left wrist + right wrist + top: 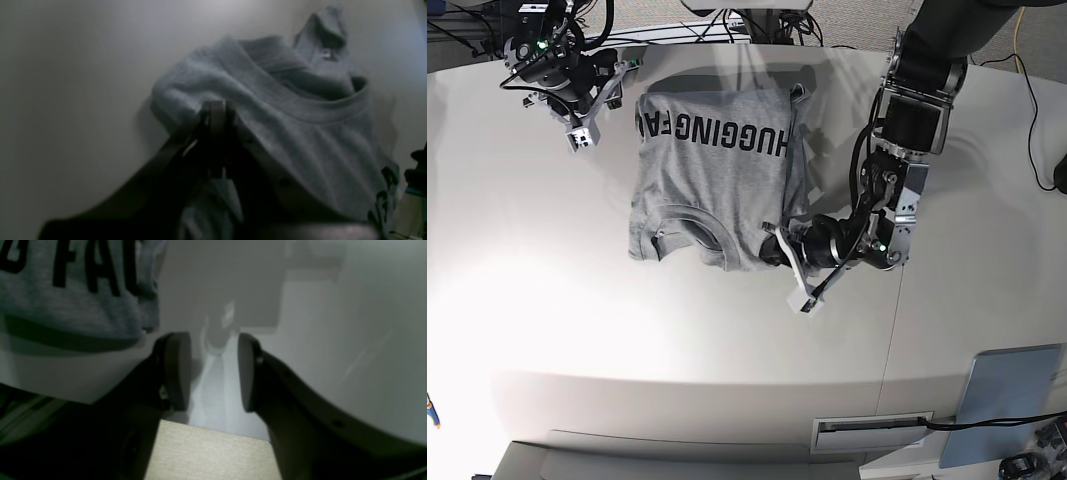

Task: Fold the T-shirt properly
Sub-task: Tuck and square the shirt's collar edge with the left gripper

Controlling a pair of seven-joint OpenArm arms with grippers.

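The T-shirt (pixel 712 175) lies partly folded on the counter (pixel 577 330), lettering up, collar end bunched. Left hand (pixel 772 245) is clamped on the shoulder edge; right hand (pixel 213 371) hangs parted, empty, beside the hem corner. Remaining: flatten and complete folds

From my station, the T-shirt (pixel 707 180) reads as soft heather-grey knit cloth, matt and slightly fuzzy, with a ribbed collar (pixel 320 111) and flat black printed lettering (pixel 90 266). The table (pixel 627 340) looks a smooth, pale surface with a faint sheen. I see the right gripper (pixel 213 373) carrying smooth, matt dark pads (pixel 178 370) that look like plastic or rubber, the left gripper (pixel 217 113) showing dark matt fingers, and a light-blue panel (pixel 1007 400) looking flat and smooth.
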